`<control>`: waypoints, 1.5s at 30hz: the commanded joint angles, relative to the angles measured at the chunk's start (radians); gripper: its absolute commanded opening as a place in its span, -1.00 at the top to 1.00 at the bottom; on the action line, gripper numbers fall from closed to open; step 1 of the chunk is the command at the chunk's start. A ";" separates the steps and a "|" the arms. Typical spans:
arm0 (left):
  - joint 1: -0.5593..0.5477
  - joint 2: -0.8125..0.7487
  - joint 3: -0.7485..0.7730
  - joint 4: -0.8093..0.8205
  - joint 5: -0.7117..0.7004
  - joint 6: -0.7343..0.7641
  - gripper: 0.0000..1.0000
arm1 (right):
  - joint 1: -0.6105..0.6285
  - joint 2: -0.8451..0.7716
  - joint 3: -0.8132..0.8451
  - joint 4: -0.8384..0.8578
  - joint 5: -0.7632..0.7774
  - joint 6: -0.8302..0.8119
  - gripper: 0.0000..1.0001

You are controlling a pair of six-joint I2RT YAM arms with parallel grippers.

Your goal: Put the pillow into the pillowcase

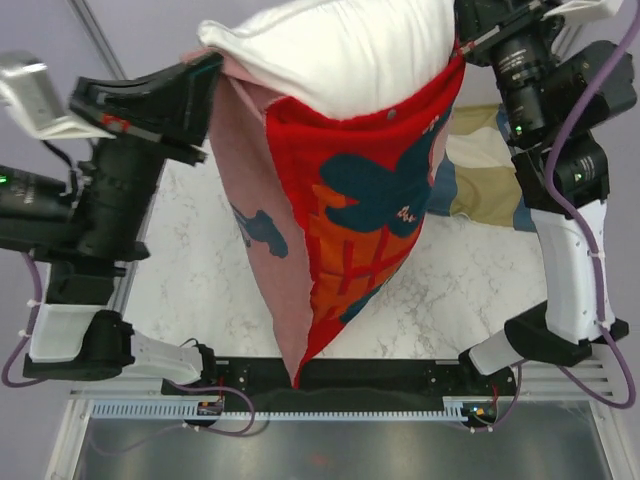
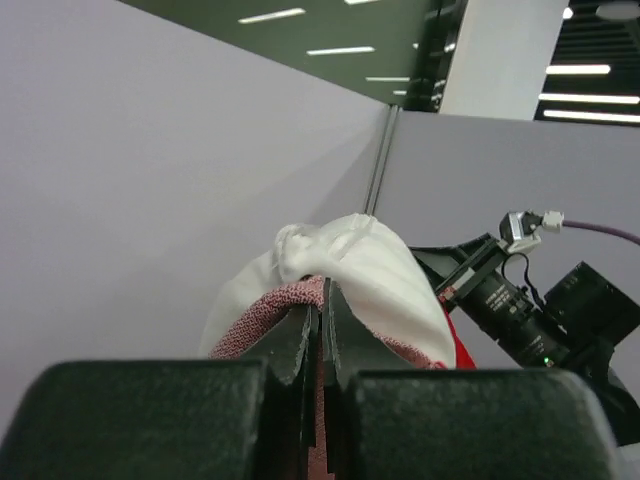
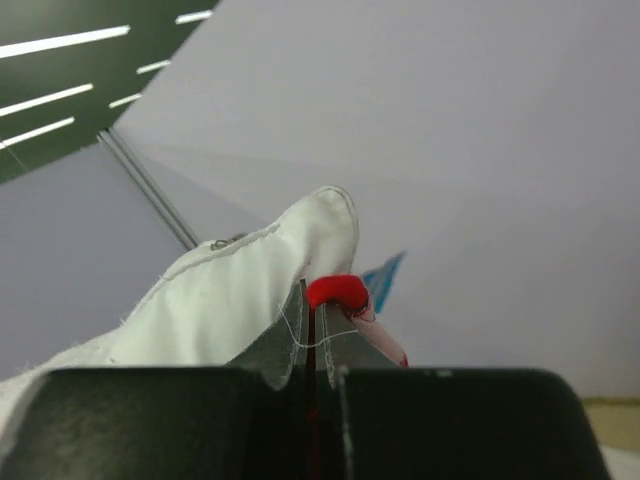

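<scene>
From above, we hold both arms high over the table (image 1: 200, 290): the left gripper (image 1: 208, 68) and right gripper (image 1: 462, 43) each pinch an upper corner of the pillowcase (image 1: 370, 220), which hangs open-end up, the pillow (image 1: 340, 50) bulging from its mouth. Only here the checked pillow (image 1: 485, 175) shows clearly. Our left wrist shows jaws clamped on pink hem; right wrist, on red edge.

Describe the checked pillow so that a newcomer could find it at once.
Start at the marble table. Above it hangs a red pillowcase; just right of that, partly hidden behind it, lies the checked pillow. Its blue, tan and cream checks set it apart from the plain white pillow in the case.
</scene>
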 commanded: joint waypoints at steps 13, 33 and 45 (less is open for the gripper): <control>0.004 -0.283 -0.296 0.223 0.055 -0.016 0.95 | -0.001 -0.320 -0.243 0.142 0.033 0.008 1.00; 0.003 0.147 0.029 0.143 0.261 -0.004 0.95 | -0.701 0.043 -0.187 0.521 -0.840 0.934 1.00; -0.146 0.606 0.345 0.203 0.332 -0.102 0.95 | -1.059 0.371 0.478 0.624 -0.866 1.487 1.00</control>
